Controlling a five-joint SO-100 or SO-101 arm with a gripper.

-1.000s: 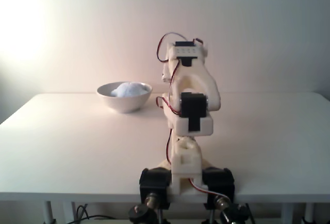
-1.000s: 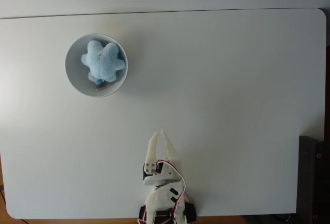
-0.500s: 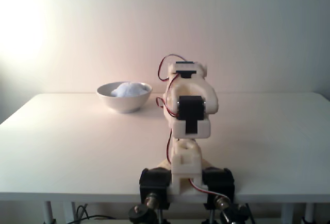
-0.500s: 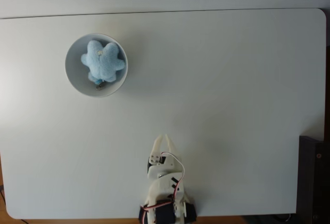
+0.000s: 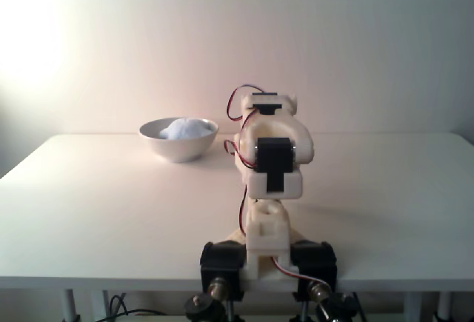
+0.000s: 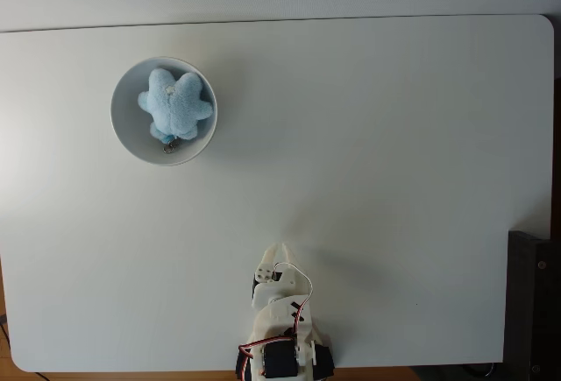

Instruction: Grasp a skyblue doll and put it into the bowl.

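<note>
From my remote seat, top-down fixed view: the skyblue doll point(image 6: 176, 105) lies inside the bowl point(image 6: 124, 132), lumpy lobes spread out, filling most of the basin. A small metal clasp pokes out at the doll's lower edge, against the bowl's inner wall. The bowl sits on the white worktop point(image 6: 377, 153) in the upper left of this view, well apart from the arm.

The arm point(image 6: 282, 337) is folded up at the bottom edge of the worktop, a little left of centre. The gripper point(image 6: 274, 251) points toward the far side of the worktop — I see the two pale fingertips close together with hardly any gap, and nothing between them. I read it as closed and empty. Red and white wires loop over the wrist section.

Front-on fixed view: the arm point(image 5: 270, 166) stands hunched over its base, black servo block facing me, red wires arcing at the top. The fingers are hidden behind the arm's body from here. The bowl point(image 5: 178, 144) stands to the left of the arm and farther back, and the doll point(image 5: 184, 129) shows as a pale blue mound rising just above the rim. Strong light washes out the wall at upper left.

A dark object point(image 6: 533, 302) stands off the worktop's lower right corner in the top-down view — I cannot tell what it is.
</note>
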